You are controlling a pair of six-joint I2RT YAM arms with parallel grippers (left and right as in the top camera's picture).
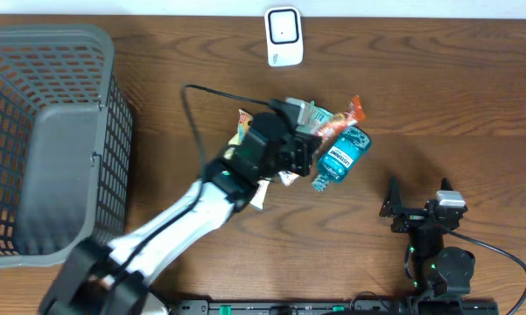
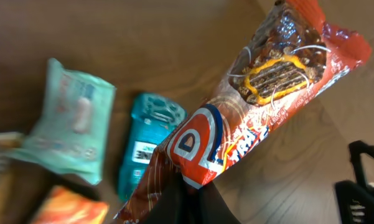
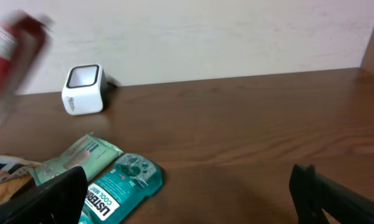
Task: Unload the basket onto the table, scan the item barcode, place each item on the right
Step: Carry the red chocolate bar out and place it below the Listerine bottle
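The teal mouthwash bottle (image 1: 341,156) lies flat on the desk (image 1: 438,96), and everything else is placed from it. The left tool (image 1: 299,144) sits just beside the bottle on the basket side. It is clamped shut on the lower end of an orange-red snack bar (image 2: 261,106). In the left wrist view the wrapper rises out of the dark fingers (image 2: 174,205) and slants up over the bottle, with printed chocolate pieces showing near its free end. From overhead the bar's far tip pokes out just beyond the bottle's base, on the side facing the white scanner (image 1: 283,37). The right wrist view catches the bar only as a red blur, high above the bottle and off the desk.

A mint-green pouch (image 2: 71,124) lies just beside the bottle, between it and the scanner. An orange packet (image 2: 68,208) lies near the bottle's cap end, partly out of frame. The scanner stands upright well beyond the bottle, toward the far edge of the desk. The grey mesh basket (image 1: 44,149) stands well apart from the bottle, past the left arm.

The right tool (image 1: 392,203) rests near the bottle on the side away from the basket, its jaws spread wide with nothing between them.
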